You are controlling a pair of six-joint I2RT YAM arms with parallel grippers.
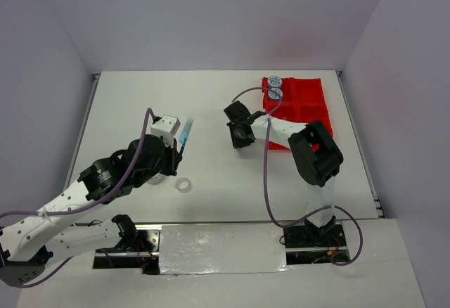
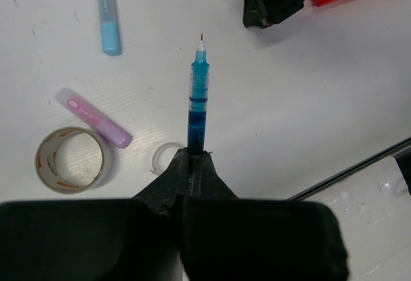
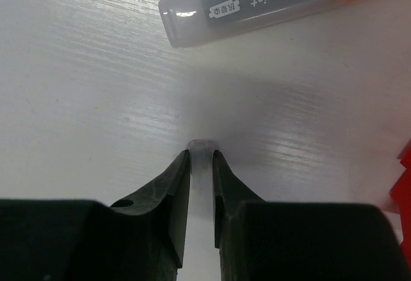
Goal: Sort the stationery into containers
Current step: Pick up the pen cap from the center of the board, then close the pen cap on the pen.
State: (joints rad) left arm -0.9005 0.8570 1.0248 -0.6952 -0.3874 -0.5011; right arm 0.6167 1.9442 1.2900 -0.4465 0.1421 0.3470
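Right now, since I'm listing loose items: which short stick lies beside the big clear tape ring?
The pink short plastic stick, lying right beside the large clear tape ring; the light-blue short stick lies well apart from it.

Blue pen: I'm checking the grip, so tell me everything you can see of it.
The blue pen is slim: translucent teal plastic barrel, darker blue toward the held end, bare fine metal tip, no cap. The left gripper is shut on its rear end, so it sticks straight out past the jaws. It seems lifted off the white table; nothing else touches it.
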